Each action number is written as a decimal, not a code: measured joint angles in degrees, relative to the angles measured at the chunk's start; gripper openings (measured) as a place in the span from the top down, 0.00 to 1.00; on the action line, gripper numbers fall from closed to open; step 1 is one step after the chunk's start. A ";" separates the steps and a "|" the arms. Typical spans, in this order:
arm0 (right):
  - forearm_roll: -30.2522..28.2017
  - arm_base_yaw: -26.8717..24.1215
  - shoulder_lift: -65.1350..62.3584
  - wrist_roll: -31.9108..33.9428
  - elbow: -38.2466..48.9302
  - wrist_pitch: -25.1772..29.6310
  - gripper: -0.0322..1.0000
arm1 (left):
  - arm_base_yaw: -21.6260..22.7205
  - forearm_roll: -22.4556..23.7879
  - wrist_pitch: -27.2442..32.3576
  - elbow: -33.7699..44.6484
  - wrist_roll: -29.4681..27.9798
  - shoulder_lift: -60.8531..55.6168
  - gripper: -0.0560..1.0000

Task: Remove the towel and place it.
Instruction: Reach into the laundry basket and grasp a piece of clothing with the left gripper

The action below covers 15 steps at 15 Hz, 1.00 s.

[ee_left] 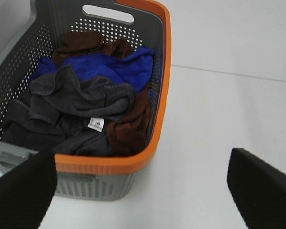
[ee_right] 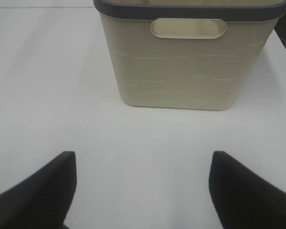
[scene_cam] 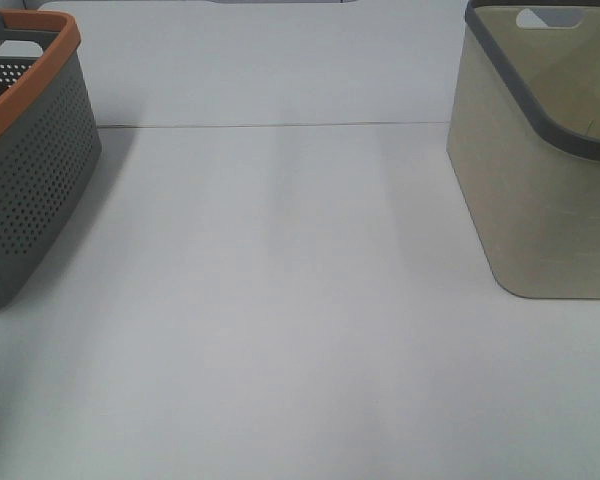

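Note:
The towel point(ee_left: 71, 102), dark navy-grey with a small white tag point(ee_left: 96, 124), lies crumpled on top of a blue cloth point(ee_left: 117, 67) and brown cloths point(ee_left: 128, 129) inside the grey perforated basket with an orange rim point(ee_left: 155, 95). That basket also shows at the left edge of the exterior view point(scene_cam: 25, 170). My left gripper point(ee_left: 143, 188) is open and empty, held above and in front of the basket. My right gripper point(ee_right: 140, 191) is open and empty, facing the beige basket point(ee_right: 186, 57). Neither gripper shows in the exterior view.
The beige basket with a dark grey rim point(scene_cam: 550, 190) stands at the right of the white table point(scene_cam: 280, 300). A seam runs across the table point(scene_cam: 280, 126) between the two baskets.

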 joint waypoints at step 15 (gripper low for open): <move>0.00 0.00 0.00 0.06 0.00 0.00 0.23 | 0.00 23.49 2.75 -27.16 -49.68 46.81 0.13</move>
